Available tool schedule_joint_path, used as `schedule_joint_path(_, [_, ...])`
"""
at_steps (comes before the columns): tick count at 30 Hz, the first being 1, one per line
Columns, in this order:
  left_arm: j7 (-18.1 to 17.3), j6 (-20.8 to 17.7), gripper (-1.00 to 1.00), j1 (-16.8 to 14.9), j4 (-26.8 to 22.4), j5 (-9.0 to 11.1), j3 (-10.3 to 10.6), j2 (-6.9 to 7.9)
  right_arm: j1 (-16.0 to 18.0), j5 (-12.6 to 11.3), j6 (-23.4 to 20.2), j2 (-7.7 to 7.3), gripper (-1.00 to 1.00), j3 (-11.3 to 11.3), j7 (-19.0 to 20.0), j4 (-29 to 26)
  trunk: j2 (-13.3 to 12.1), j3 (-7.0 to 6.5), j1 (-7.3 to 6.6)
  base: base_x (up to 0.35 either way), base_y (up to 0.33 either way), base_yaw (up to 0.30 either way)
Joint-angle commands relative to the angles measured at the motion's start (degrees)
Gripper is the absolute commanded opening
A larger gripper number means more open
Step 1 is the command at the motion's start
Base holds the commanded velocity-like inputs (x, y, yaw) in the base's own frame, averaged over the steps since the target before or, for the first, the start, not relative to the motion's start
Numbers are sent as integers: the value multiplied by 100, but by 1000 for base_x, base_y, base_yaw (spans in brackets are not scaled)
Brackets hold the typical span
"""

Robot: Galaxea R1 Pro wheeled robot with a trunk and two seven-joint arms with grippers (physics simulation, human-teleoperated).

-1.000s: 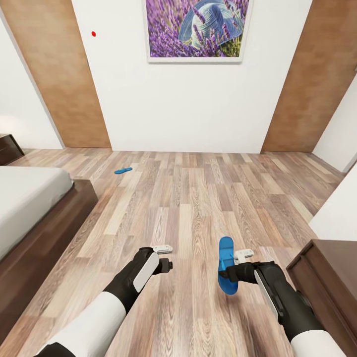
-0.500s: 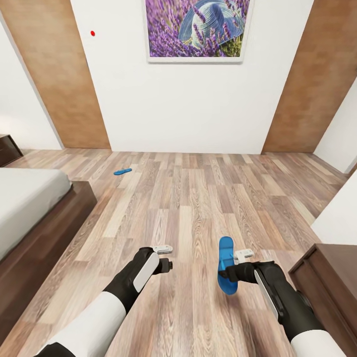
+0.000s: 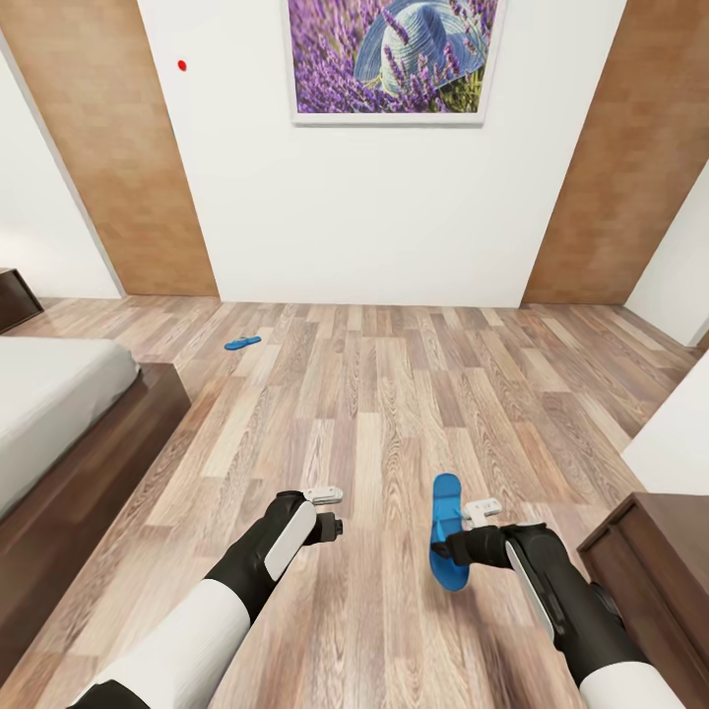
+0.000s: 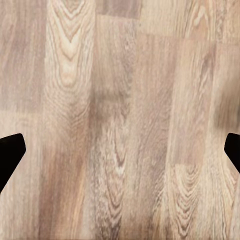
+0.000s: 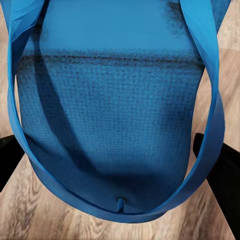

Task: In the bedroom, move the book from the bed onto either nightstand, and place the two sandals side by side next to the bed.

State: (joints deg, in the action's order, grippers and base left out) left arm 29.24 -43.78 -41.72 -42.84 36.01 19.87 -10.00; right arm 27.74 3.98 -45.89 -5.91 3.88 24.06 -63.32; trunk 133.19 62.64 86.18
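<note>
One sandal was clamped in the right gripper for carrying toward the bed; the left gripper, alongside, hung open and empty.

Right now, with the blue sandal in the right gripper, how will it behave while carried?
The held sandal looks thin and flat, so probably light and somewhat bendy. The right gripper grips it across its width at the straps, but it may still swing or twist.
</note>
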Motion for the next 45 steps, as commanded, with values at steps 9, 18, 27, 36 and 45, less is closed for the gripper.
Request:
schedule_joint_path(9, [55, -8, 100, -3, -5, 56, 8, 0, -26, 65, -37, -7, -100, 8, 188, -5, 2, 5, 0, 77, 0, 0])
schedule_joint_path(18, [55, -8, 100, -3, -5, 56, 8, 0, -32, 83, -46, -7, -100, 8, 214, -5, 2, 5, 0, 77, 0, 0])
schedule_joint_path(27, [58, -8, 100, -3, -5, 56, 8, 0, -32, 86, -42, -7, -100, 8, 221, -5, 2, 5, 0, 77, 0, 0])
schedule_joint_path(36, [59, -8, 100, -3, -5, 56, 8, 0, -32, 97, -52, 0, -100, 5, 209, -5, 2, 5, 0, 77, 0, 0])
schedule_joint_path(45, [57, -8, 100, -3, -5, 56, 8, 0, -32, 113, -53, 1, -100, 0, 198, -5, 2, 5, 0, 77, 0, 0])
